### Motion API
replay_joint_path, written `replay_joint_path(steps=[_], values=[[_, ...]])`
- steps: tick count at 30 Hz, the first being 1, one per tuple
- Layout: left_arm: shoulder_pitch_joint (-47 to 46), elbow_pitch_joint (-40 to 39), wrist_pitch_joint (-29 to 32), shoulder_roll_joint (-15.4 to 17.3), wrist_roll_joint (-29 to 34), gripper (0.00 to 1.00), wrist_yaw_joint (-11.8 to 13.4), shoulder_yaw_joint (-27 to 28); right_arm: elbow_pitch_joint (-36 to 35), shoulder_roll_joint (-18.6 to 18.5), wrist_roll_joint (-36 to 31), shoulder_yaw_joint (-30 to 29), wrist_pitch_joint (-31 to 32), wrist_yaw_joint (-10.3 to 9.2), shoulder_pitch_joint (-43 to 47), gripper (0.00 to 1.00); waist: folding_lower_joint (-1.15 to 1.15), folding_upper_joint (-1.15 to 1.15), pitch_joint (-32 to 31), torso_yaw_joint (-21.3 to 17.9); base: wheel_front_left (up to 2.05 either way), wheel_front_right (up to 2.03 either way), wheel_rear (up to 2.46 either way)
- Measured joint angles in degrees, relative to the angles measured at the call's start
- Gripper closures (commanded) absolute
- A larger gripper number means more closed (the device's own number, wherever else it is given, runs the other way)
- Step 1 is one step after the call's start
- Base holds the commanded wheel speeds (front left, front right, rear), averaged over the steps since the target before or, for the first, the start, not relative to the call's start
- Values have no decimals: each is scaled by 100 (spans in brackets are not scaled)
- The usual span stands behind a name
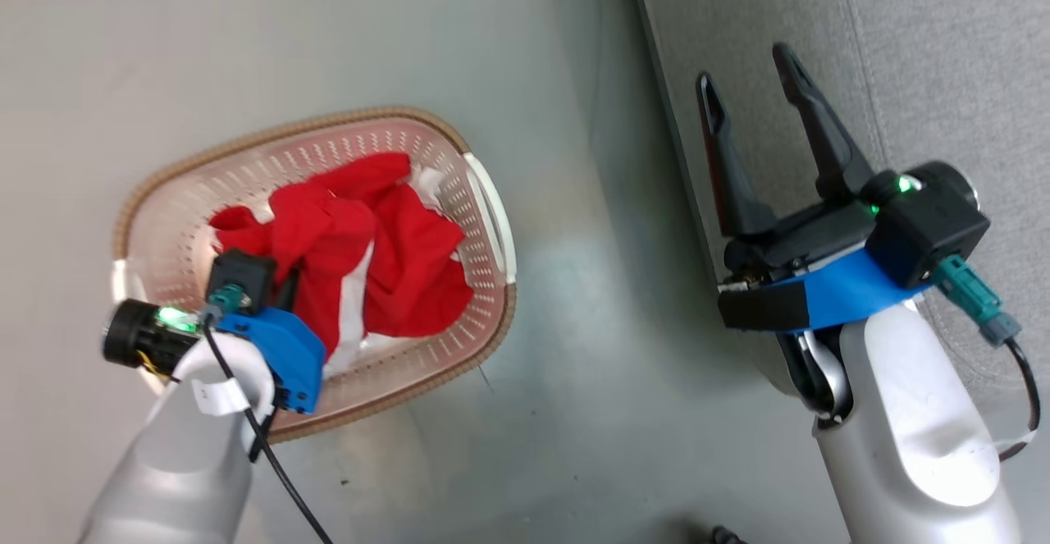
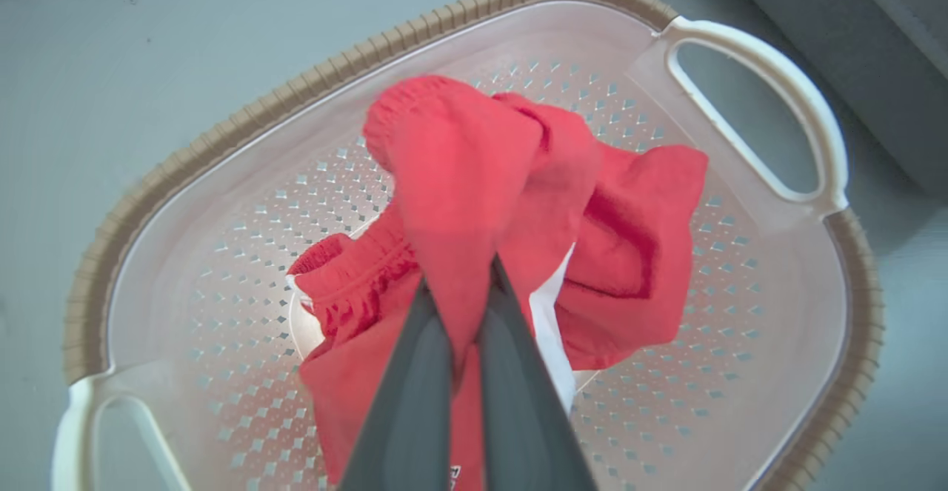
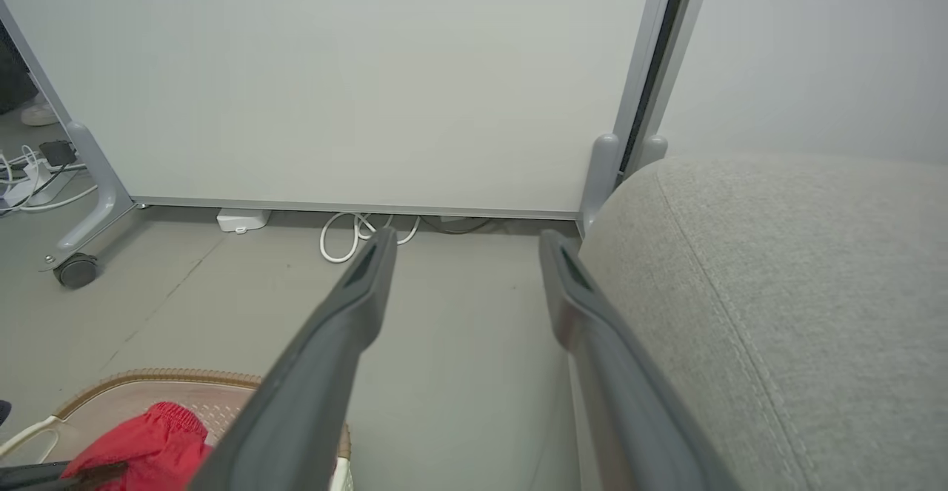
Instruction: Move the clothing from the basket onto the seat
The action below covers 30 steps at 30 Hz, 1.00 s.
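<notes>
Red clothing (image 1: 361,240) with white trim lies crumpled in the oval cream basket (image 1: 484,199) on the floor. My left gripper (image 2: 461,272) is shut on a fold of the red clothing (image 2: 474,180), which rises pinched between the dark fingers above the rest of the pile. In the head view the left wrist (image 1: 271,322) hangs over the basket's near left side, with the fingers hidden below it. My right gripper (image 1: 745,68) is open over the edge of the grey seat (image 1: 943,60), nothing between its fingers. The seat (image 3: 800,291) fills the right of the right wrist view.
A white wheeled partition (image 3: 355,76) stands beyond the floor, with cables (image 3: 355,232) at its foot and a caster (image 3: 74,269) at the left. The basket (image 3: 148,387) sits to the left of the seat, with bare grey floor (image 1: 591,322) between them.
</notes>
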Motion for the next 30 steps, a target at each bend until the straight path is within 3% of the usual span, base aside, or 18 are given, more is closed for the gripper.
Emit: replay_joint_path(steps=[13,30], values=[[336,-230,-44,-692,-823,100,0,-809,499,3,-431,-116,-1,0,766,0,-1,0,-1466,552,0,0,0],[607,-1255,-45,-790,-1669,100,0,-1578,870,1,-454,8,37,0,1622,0,-2,1,-3182,1025,0,0,0]])
